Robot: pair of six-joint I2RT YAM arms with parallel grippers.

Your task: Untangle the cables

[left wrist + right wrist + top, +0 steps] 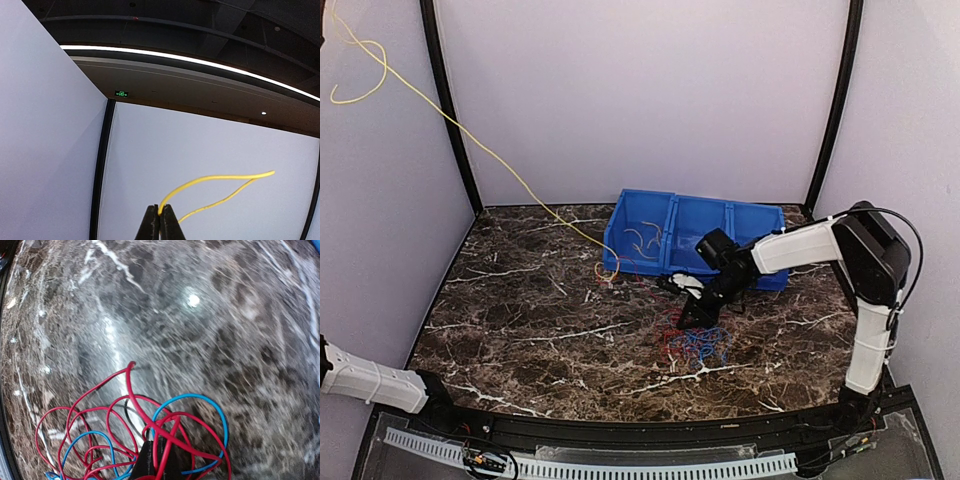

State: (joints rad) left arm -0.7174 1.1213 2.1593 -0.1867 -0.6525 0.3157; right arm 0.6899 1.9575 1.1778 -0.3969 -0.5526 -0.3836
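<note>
Clamping a yellow cable (220,178) in my left end effector (160,217) before pale walls (50,150); my right end effector (695,318), grip I cannot tell, meets red and blue cables (698,345) on the marbled worktop (520,320).

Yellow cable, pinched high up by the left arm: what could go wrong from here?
1. The yellow cable runs down to the blue bin; more pull might snag it there.
2. The left gripper pinches it only at the jaws' tips, so it could slip.
3. The red and blue wires loop around the right gripper and might lift with it.
</note>
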